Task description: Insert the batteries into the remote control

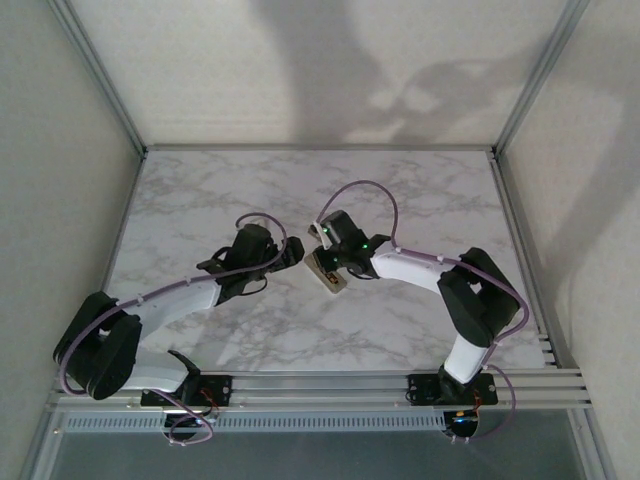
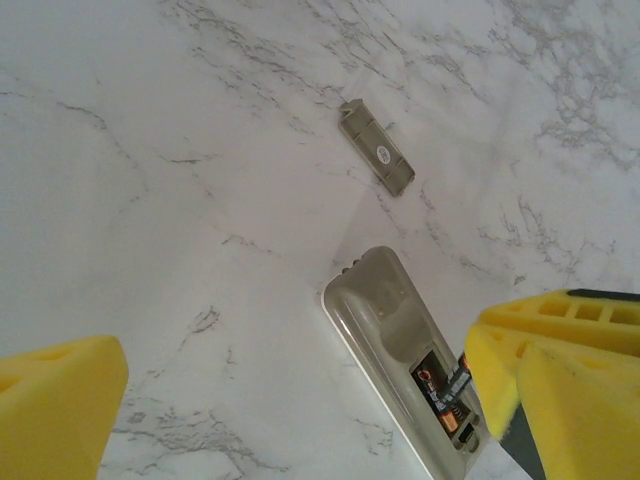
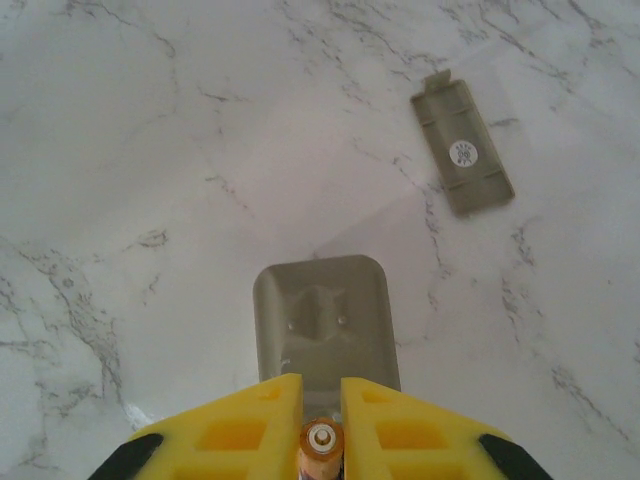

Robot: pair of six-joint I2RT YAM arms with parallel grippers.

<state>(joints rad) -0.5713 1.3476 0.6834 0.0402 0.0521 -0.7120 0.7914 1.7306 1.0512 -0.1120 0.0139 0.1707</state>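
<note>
**Marble table, remote face down, one battery pinched**

White marble with grey veins is seen across the table (image 1: 200,200). It is closed in by pale walls (image 1: 300,60) set in a metal frame (image 1: 100,72). Dark shadows are cast on the far wall. Ribbed metal rails (image 1: 330,385) are run along the near edge, and both arm bases are bolted to them.

The remote (image 1: 329,277) is found near the middle of the table, between the two grippers. It is laid face down, so that its tan back is shown. Its battery bay (image 2: 440,395) is uncovered. Dark and orange battery parts are seen inside it from the left wrist, though how many cells are there cannot be told. The bay's cover (image 3: 462,150) is laid flat on the marble, apart from the remote and beyond its rounded end.

The right gripper (image 3: 322,425) is positioned directly over the remote. Its yellow fingers (image 3: 250,430) are closed onto a battery (image 3: 322,440), whose pale metal end is turned toward the wrist camera. The left gripper (image 2: 300,395) is positioned just beside the remote, with its fingers (image 2: 60,410) spread wide above the marble.
</note>
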